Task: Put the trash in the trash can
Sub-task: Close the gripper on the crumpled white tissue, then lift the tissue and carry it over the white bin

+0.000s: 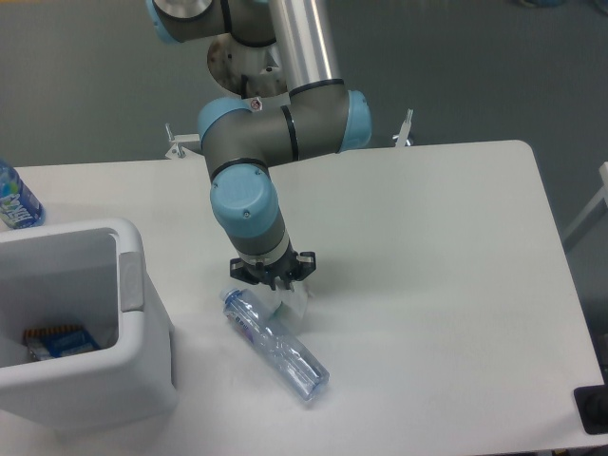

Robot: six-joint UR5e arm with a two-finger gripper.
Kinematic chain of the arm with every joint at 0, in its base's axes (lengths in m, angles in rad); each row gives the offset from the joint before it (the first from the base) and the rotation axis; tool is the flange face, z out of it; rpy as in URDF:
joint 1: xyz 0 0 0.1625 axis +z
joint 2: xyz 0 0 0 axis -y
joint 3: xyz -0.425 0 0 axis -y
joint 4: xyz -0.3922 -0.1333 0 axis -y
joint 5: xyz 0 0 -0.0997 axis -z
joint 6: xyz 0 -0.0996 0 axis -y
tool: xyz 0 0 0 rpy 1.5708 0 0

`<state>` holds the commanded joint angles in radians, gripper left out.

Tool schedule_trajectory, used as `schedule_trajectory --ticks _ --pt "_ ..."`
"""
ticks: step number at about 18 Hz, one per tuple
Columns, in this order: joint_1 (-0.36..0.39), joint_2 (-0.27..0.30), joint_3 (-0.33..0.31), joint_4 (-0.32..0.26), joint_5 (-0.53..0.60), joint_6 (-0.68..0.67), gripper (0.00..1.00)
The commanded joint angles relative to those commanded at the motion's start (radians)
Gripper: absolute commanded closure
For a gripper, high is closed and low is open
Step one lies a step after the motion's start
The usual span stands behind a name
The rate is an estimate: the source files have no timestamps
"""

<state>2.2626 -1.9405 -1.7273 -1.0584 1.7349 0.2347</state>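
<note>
1. The jaws (274,277) point straight down at the white bench (427,285), low over it, with the grey and pale-blue arm (249,204) rising above them.
2. The jaws stand only a little apart: the fingertips show below the wrist, close together.
3. The plastic wrapper (293,302), whitish and see-through, lies right under and just beside the jaws on their near side; whether they have hold of it cannot be made out.
4. The clear water bottle (275,344) lies on its side on the bench just below the jaws, cap end nearest them, body running away toward the near right. It looks to be touching or almost touching the wrapper.
5. The trash can (133,323), a big white bin with thick rounded walls, stands to the left of the jaws, well apart from them. Something with blue and orange (59,342) lies inside on its floor.
6. A bottle with a bright blue label (15,201) stands far to the left of the jaws, at the bench edge behind the bin.
</note>
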Motion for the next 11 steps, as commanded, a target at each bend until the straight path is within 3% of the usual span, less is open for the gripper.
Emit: schedule_trajectory --ticks 3,6,8,11 --pt "0.000 0.017 0.000 -0.002 0.000 0.012 1.00" --pt "0.002 0.052 -0.002 -0.006 0.002 0.130 1.00" --pt "0.012 0.107 0.011 -0.002 -0.005 0.222 1.00" --pt "0.055 0.182 0.079 0.005 -0.023 0.301 1.00"
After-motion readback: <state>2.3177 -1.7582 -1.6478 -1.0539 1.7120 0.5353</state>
